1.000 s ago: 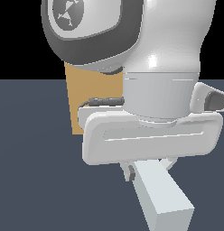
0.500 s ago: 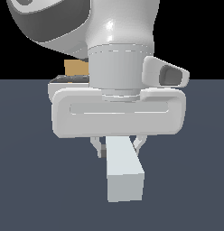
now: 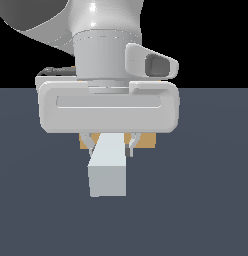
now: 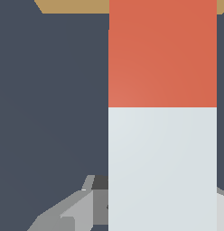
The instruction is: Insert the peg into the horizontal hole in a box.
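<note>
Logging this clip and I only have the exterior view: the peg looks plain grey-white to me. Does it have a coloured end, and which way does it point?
Observer: Yes. In the wrist view the peg has a red-orange far segment, pointing toward the box.
Operator: Has that end reached the box?
Observer: It overlaps the box's tan edge in the wrist view; contact cannot be judged.
Operator: Is the hole visible there?
Observer: No, no view shows it; the gripper and peg cover the box's middle.

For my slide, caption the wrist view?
Gripped peg, red-orange end leading, pointing toward the tan box.
</note>
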`<act>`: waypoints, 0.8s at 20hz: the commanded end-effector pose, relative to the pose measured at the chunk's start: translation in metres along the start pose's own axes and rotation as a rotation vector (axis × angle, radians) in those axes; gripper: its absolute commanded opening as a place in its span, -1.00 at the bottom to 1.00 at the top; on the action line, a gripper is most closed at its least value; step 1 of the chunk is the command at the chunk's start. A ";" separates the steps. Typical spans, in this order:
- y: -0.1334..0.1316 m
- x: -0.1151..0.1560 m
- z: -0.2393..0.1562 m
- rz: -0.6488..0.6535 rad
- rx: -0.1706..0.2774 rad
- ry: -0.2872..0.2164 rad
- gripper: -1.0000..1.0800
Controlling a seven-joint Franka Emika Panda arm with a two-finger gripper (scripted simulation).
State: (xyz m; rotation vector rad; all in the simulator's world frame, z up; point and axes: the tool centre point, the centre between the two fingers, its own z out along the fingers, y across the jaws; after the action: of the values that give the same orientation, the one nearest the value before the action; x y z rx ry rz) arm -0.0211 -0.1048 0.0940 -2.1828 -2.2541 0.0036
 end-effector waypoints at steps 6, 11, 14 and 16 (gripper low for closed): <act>-0.005 0.004 -0.007 0.010 -0.004 -0.001 -1.00; -0.004 0.004 -0.008 0.010 -0.006 -0.001 -1.00; -0.003 0.004 -0.009 0.010 -0.008 -0.002 -1.00; -0.005 0.005 -0.007 0.010 -0.003 -0.001 -1.00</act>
State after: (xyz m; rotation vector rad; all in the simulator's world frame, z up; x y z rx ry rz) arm -0.0261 -0.1004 0.1004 -2.1949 -2.2451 0.0021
